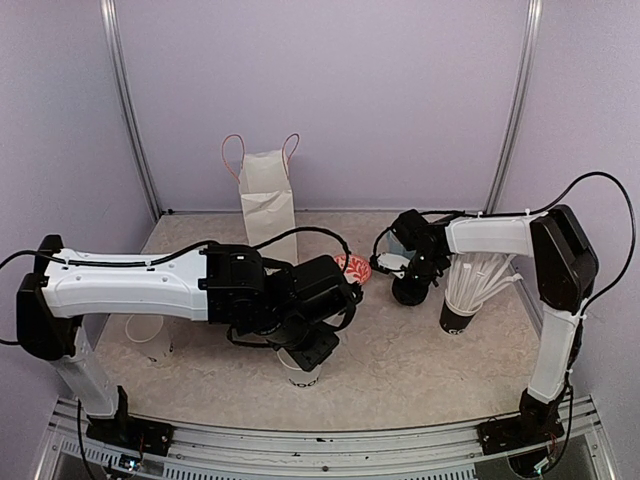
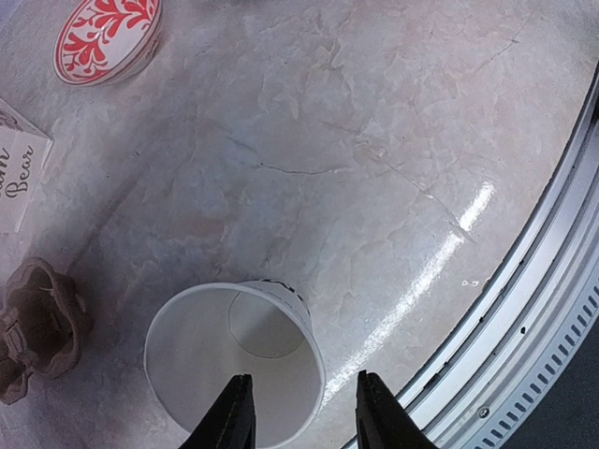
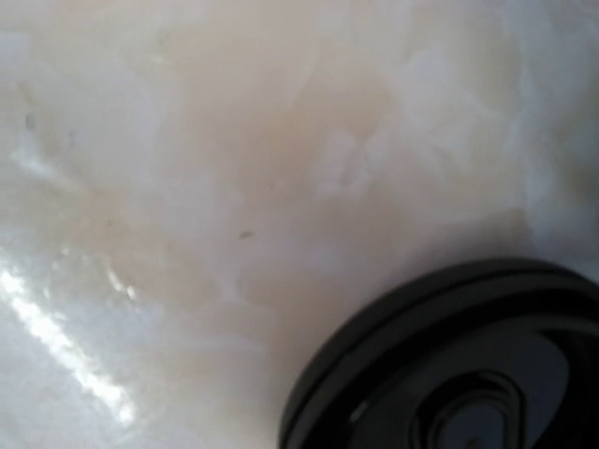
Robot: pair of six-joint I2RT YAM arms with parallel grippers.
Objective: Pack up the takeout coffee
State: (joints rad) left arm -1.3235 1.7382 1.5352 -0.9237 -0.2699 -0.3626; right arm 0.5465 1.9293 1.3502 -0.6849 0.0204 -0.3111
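Note:
A white paper cup (image 1: 303, 376) with black lettering stands open, without a lid, near the table's front middle. In the left wrist view I look down into the cup (image 2: 234, 360). My left gripper (image 1: 312, 350) is open right above it (image 2: 304, 416), one finger over its mouth and the other just beyond its right side. A second white cup (image 1: 150, 335) stands at the left, partly hidden behind the left arm. A round black lid (image 1: 408, 293) lies on the table under my right gripper (image 1: 410, 272). The lid fills the lower right of the right wrist view (image 3: 449, 365), where no fingers show.
A white paper bag (image 1: 268, 200) with handles stands at the back middle. A red patterned dish (image 1: 352, 267) (image 2: 105, 37) lies between the arms. A dark cup of white straws (image 1: 460, 312) stands right of the lid. A brown object (image 2: 37, 327) sits left of the cup. The metal table edge (image 2: 524, 318) runs close by.

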